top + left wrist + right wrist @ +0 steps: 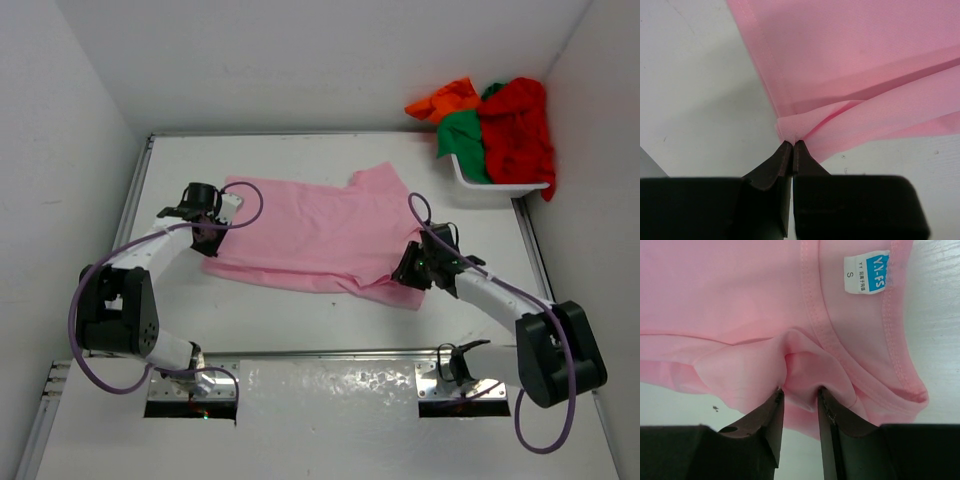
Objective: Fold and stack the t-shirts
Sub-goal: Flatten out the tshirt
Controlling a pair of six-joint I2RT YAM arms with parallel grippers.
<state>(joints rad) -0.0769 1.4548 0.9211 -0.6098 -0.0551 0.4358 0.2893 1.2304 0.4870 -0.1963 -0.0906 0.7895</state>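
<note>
One pink t-shirt [310,235]: left gripper [791,146] clamps its edge, right gripper [799,392] stands parted around a fold. Three t-shirts [515,125] lie at 1 o'clock.

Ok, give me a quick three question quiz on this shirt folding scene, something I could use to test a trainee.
1. True or false: the pink t-shirt lies in the white basket.
2. Whose jaws are pinched shut on pink cloth? A left arm, B right arm, C neither.
3. What size letter is printed on the neck label?
Key: 1 false, it lies spread on the table. 2 A; the right arm's jaws stand apart around a fold. 3 S.
</note>
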